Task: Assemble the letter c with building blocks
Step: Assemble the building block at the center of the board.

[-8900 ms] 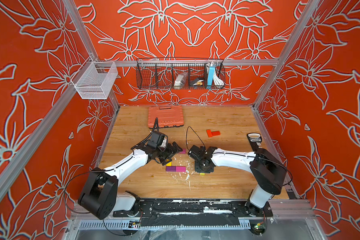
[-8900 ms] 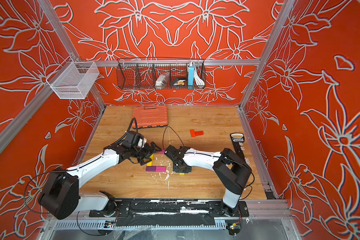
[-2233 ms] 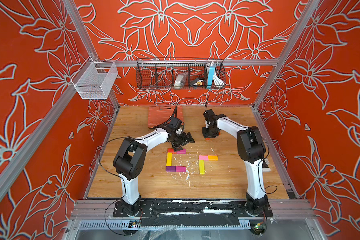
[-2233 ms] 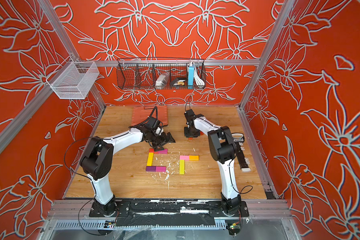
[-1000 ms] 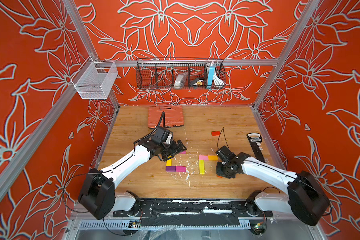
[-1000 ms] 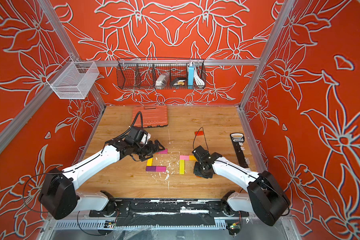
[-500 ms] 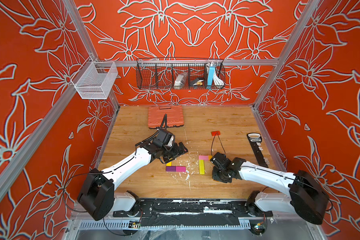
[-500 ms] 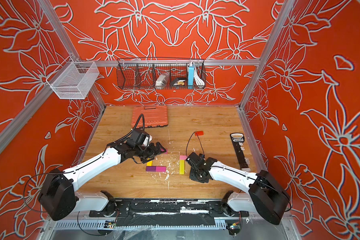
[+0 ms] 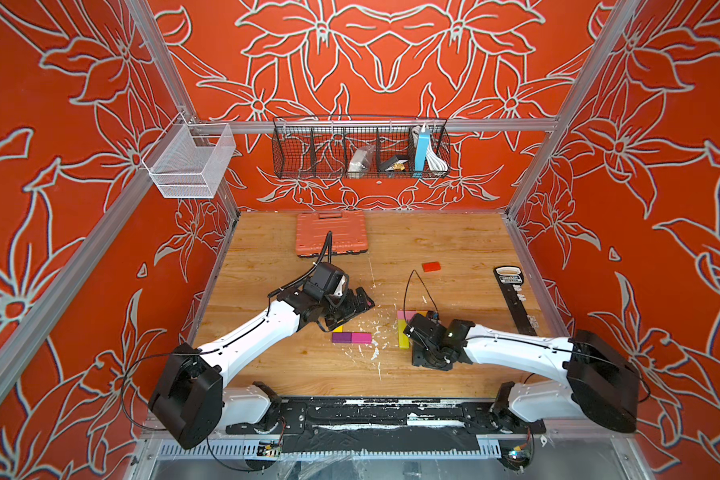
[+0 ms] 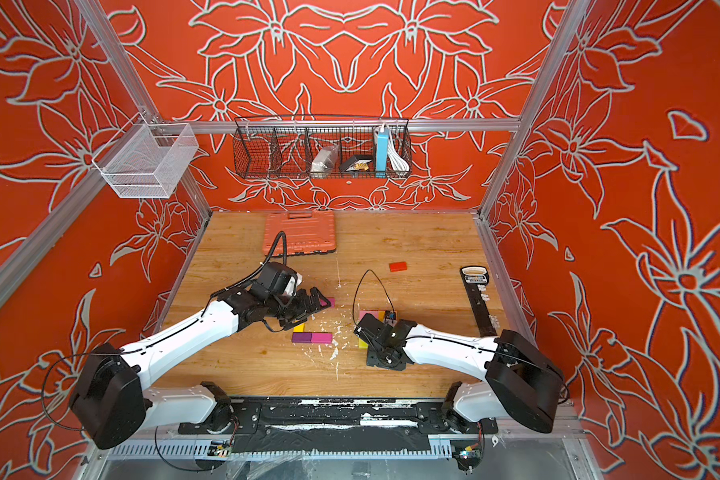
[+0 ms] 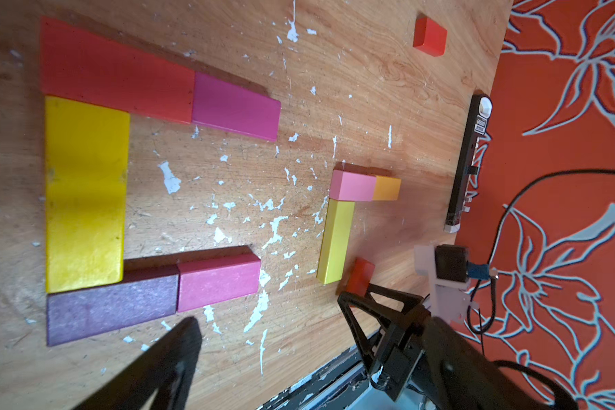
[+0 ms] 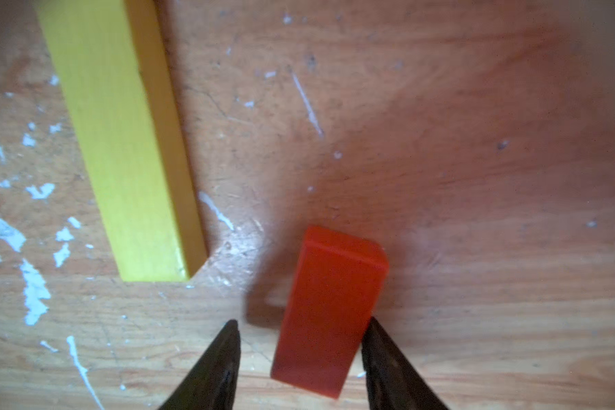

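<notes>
Two grippers low over the wooden tabletop (image 10: 433, 249)
Left gripper (image 9: 360, 305) gapes wide near the purple-and-magenta block pair (image 9: 351, 337); right gripper (image 12: 302, 321) half-open astride a small red rectangular block (image 12: 331, 305), one finger touching, one clear, just beside the near end of the long yellow block (image 12: 121, 142); bare board beyond

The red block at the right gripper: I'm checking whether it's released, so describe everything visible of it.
The red block is a small, smooth, plain rectangular piece, like painted wood or plastic. It sits on the wooden table between the fingers of the right gripper: one finger meets its long side, the other stands off with a gap. It lies just past the end of the yellow block, not touching it. Whether it rests fully flat I cannot tell.
</notes>
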Robot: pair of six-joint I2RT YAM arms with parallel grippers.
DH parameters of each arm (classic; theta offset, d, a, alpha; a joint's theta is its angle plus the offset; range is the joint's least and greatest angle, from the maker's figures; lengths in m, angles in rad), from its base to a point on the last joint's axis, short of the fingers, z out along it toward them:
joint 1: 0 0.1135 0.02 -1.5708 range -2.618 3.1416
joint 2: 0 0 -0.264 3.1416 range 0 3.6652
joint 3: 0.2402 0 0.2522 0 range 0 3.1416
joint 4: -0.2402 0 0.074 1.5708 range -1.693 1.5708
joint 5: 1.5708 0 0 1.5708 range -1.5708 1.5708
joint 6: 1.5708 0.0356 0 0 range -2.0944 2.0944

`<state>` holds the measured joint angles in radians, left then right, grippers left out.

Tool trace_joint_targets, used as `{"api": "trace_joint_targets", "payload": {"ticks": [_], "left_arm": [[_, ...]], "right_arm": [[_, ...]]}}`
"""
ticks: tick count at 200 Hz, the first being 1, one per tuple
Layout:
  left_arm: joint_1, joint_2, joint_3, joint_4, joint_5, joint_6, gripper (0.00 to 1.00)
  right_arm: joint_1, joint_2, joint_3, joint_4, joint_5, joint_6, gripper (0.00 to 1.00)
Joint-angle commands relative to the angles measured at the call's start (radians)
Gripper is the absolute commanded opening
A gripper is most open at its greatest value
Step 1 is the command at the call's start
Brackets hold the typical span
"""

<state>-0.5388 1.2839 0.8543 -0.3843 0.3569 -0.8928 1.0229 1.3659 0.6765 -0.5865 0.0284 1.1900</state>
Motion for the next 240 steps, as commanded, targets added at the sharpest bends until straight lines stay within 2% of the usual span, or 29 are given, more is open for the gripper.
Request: {"api": "trace_joint_targets", "payload": {"ticks": [1, 57, 74, 106, 141, 202, 240], "left_arm": [[-0.008, -0.02, -0.004, 0.005, -0.016, -0.002, 0.98], [-0.007, -0.021, -0.002, -0.002, -0.018, 0.002, 0.99], [-0.007, -0.025, -0.005, -0.005, -0.022, 0.002, 0.99], [-0.008, -0.036, -0.011, -0.014, -0.03, 0.001, 0.99], [-0.008, -0.041, -0.017, -0.019, -0.037, 0.0, 0.99], [-0.007, -0.029, -0.01, -0.027, -0.039, 0.002, 0.99], [-0.007, -0.021, -0.008, -0.028, -0.042, 0.003, 0.98]], "right_arm": [[0.031, 0.039, 0.02, -0.016, -0.012, 0.018, 0.66], [0.085, 0.054, 0.097, 0.082, -0.055, -0.094, 0.69], [0.113, 0.054, 0.135, 0.055, -0.052, -0.137, 0.7], [0.129, 0.008, 0.176, -0.09, 0.065, -0.229, 0.81], [0.106, -0.028, 0.161, -0.197, 0.173, -0.255, 0.93], [0.011, 0.014, 0.132, -0.142, 0.138, -0.329, 0.94], [-0.012, 0.055, 0.134, -0.102, 0.093, -0.355, 0.93]]}}
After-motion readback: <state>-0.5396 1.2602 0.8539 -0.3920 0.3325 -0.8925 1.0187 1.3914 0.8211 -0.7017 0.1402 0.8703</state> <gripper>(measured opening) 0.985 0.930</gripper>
